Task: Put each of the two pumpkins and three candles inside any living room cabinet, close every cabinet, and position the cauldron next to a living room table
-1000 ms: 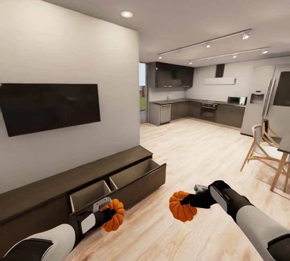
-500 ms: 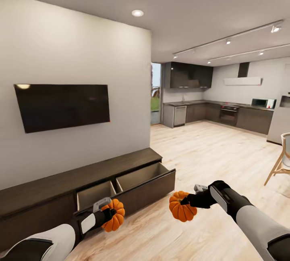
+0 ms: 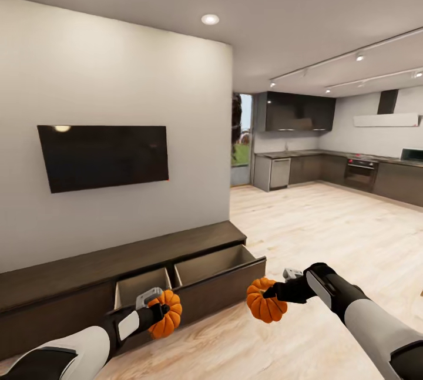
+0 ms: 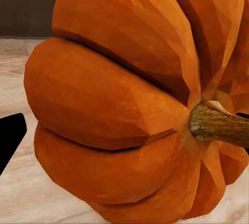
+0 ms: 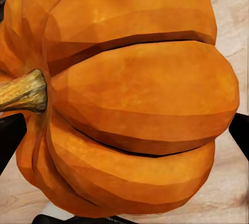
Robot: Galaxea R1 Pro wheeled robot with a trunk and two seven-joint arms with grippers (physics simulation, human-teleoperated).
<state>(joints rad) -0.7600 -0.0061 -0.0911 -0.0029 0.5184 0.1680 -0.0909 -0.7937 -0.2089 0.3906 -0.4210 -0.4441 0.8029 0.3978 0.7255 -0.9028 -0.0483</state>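
Each hand carries a ribbed orange pumpkin. My left gripper (image 3: 160, 312) is shut on one pumpkin (image 3: 166, 313), held low at the left just in front of the cabinet (image 3: 88, 277). My right gripper (image 3: 267, 296) is shut on the other pumpkin (image 3: 266, 301), held over the floor right of the cabinet. The long dark-brown cabinet has two drawers pulled out side by side, showing their pale insides. Up close, the left wrist view shows its pumpkin (image 4: 129, 94) with a brown stem, and the right wrist view shows its pumpkin (image 5: 129, 104). Candles, cauldron and table are out of view.
A black TV (image 3: 104, 157) hangs on the white wall above the cabinet. Pale wood floor (image 3: 329, 233) stretches to the right toward a dark kitchen (image 3: 329, 171) at the back, with a doorway (image 3: 241, 148) beside the wall's end.
The whole view has swung to the left: the TV, cabinet and kitchen sit further right in the picture and the chairs have left it. Both arms hold their pumpkins as before.
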